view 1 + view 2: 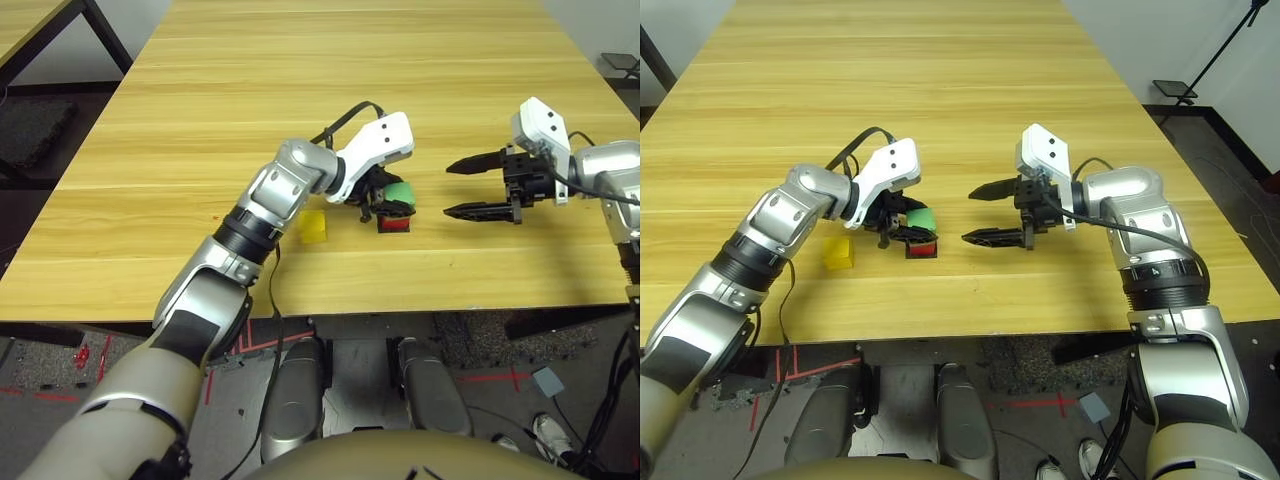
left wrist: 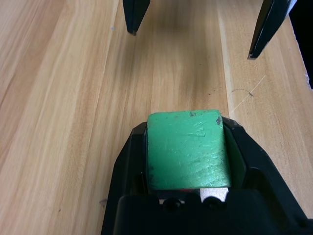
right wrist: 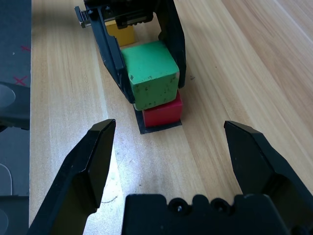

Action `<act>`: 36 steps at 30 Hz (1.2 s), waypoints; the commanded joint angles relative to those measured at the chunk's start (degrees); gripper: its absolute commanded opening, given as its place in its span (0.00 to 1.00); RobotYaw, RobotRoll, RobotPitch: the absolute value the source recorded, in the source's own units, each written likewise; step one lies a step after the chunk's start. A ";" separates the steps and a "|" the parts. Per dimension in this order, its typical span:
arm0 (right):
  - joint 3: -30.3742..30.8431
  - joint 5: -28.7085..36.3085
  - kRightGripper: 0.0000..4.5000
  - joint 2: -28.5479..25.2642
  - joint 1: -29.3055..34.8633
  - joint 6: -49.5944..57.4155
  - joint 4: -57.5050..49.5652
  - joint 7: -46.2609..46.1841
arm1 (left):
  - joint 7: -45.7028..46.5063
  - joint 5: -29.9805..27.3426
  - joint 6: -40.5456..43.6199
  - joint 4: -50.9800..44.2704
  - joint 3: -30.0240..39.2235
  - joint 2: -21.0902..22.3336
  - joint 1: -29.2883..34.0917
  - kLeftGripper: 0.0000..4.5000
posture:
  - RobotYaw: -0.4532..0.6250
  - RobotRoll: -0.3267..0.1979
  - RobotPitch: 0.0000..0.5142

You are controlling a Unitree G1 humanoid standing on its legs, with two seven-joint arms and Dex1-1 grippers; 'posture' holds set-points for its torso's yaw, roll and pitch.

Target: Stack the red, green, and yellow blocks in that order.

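My left gripper point(image 1: 385, 205) is shut on the green block point(image 3: 149, 73), one finger on each side of it. The green block sits directly over the red block point(image 3: 164, 111), slightly askew and overhanging it; whether the two touch I cannot tell. The red block rests on a flat black patch point(image 3: 146, 129) on the table. The yellow block point(image 1: 313, 226) lies on the wood just left of the stack, beside my left wrist. My right gripper point(image 1: 449, 190) stands open a short way right of the stack, fingertips point(image 2: 132, 19) pointing at it, nothing between them.
The wooden table point(image 1: 300, 100) stretches far back and to both sides. Its front edge point(image 1: 300, 310) runs close below the blocks. A second dark-framed table point(image 1: 40, 30) stands off to the far left.
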 commanded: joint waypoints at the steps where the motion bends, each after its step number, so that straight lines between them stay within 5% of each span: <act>1: -0.88 0.90 1.00 -1.04 1.18 0.76 -1.48 -0.38 | -0.27 0.69 -1.25 1.30 -0.18 -0.52 -0.35 0.47 | 0.60 0.60 0.26; 24: -0.72 2.45 1.00 -1.88 3.20 3.28 -4.61 -1.47 | -1.68 2.54 -7.42 5.88 0.01 -0.32 -1.02 0.47 | 0.61 0.58 0.29; 31: 0.18 1.63 1.00 -1.79 1.16 0.98 -1.42 0.05 | -3.01 1.72 -3.56 -1.80 2.07 4.50 0.25 0.99 | 0.65 0.56 0.26; 36: 0.70 1.32 1.00 -1.18 -0.67 -0.34 1.24 0.84 | -3.44 -2.09 7.26 -16.19 5.83 11.65 3.98 1.00 | 0.67 0.56 0.24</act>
